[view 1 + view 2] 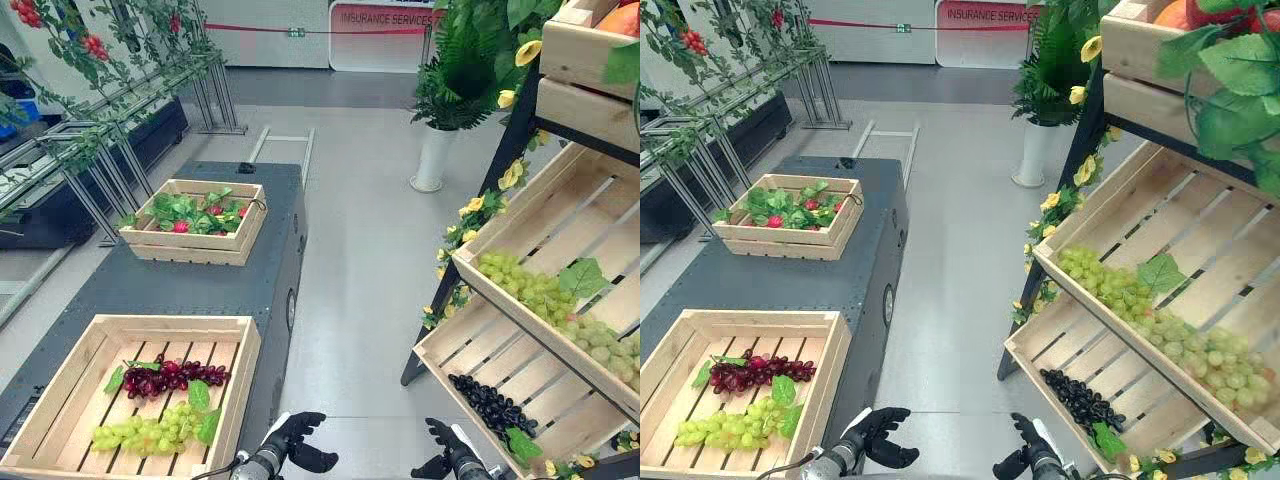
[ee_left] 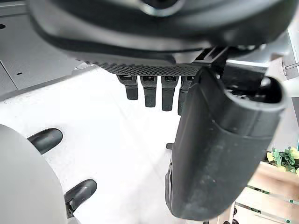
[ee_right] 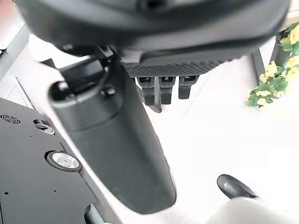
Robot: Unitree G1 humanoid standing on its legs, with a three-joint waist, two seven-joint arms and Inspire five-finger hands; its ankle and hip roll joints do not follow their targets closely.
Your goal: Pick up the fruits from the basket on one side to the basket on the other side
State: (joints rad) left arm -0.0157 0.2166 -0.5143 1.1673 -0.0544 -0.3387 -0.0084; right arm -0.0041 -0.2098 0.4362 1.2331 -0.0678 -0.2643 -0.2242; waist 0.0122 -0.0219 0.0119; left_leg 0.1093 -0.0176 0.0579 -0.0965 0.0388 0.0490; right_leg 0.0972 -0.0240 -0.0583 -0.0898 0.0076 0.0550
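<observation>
A wooden crate point(image 1: 60, 390) on the dark table at my lower left holds a red grape bunch point(image 1: 165, 377) and a green grape bunch point(image 1: 145, 432). To my right a slanted wooden shelf carries green grapes point(image 1: 545, 295) on its middle tier and black grapes point(image 1: 490, 405) on the tier below. My left hand point(image 1: 297, 437) hangs low over the floor beside the table's corner, fingers relaxed and holding nothing. My right hand point(image 1: 443, 445) hangs low in front of the black grapes, also relaxed and holding nothing. In the wrist views the left hand's fingers point(image 2: 150, 91) and the right hand's fingers point(image 3: 166, 86) stand straight over bare floor.
A second crate point(image 1: 195, 222) with leaves and red fruit sits further back on the dark table point(image 1: 120, 290). A white planter with ferns point(image 1: 437, 155) stands beyond the shelf. Metal racks with vines point(image 1: 90, 150) line the left. Open floor runs between table and shelf.
</observation>
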